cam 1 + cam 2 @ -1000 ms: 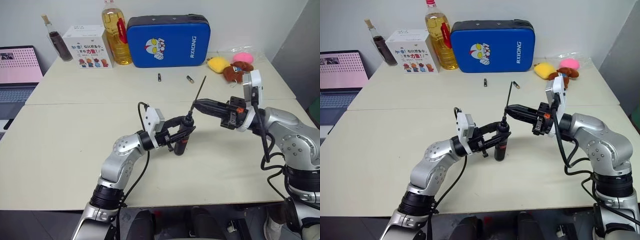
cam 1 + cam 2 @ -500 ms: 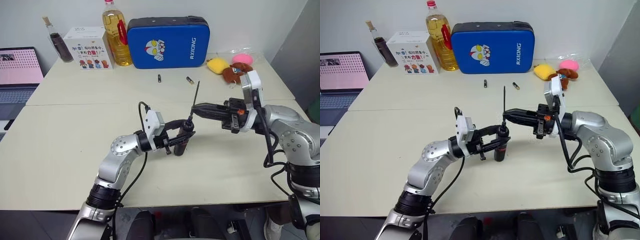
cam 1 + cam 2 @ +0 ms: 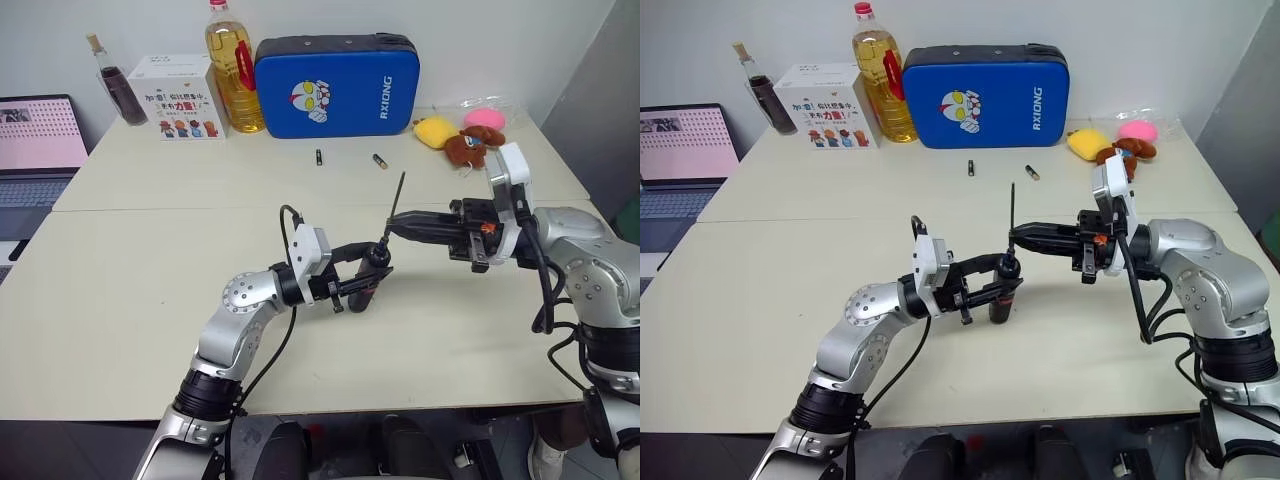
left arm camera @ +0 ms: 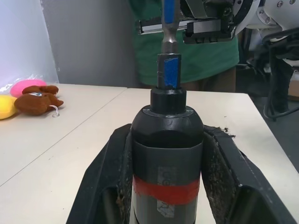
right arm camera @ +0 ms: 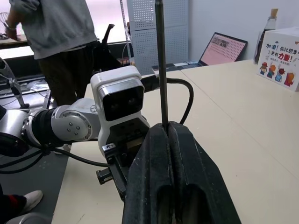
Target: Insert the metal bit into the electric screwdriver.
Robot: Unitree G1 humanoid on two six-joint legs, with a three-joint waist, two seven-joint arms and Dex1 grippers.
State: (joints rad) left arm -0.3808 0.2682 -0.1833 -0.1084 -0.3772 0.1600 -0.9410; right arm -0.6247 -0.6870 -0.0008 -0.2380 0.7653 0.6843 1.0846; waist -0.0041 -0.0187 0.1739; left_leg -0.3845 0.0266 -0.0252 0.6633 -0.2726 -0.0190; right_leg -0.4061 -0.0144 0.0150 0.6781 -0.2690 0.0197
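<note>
Left gripper (image 3: 372, 271) clamped on upright screwdriver (image 3: 366, 283), right gripper (image 3: 392, 226) pinching bit (image 3: 396, 201), its lower end at the screwdriver's nose

Both arms are brushed silver metal with rounded joint housings ringed by small screws. Each wrist carries a white boxy camera module. Black cables loop along the forearms. The left tool (image 3: 372, 268) and right tool (image 3: 392, 226) have matte black, wedge-shaped fingers.

Bright, even indoor light, soft shadows; wrist views' bkgd perhaps slightly blurred.
</note>
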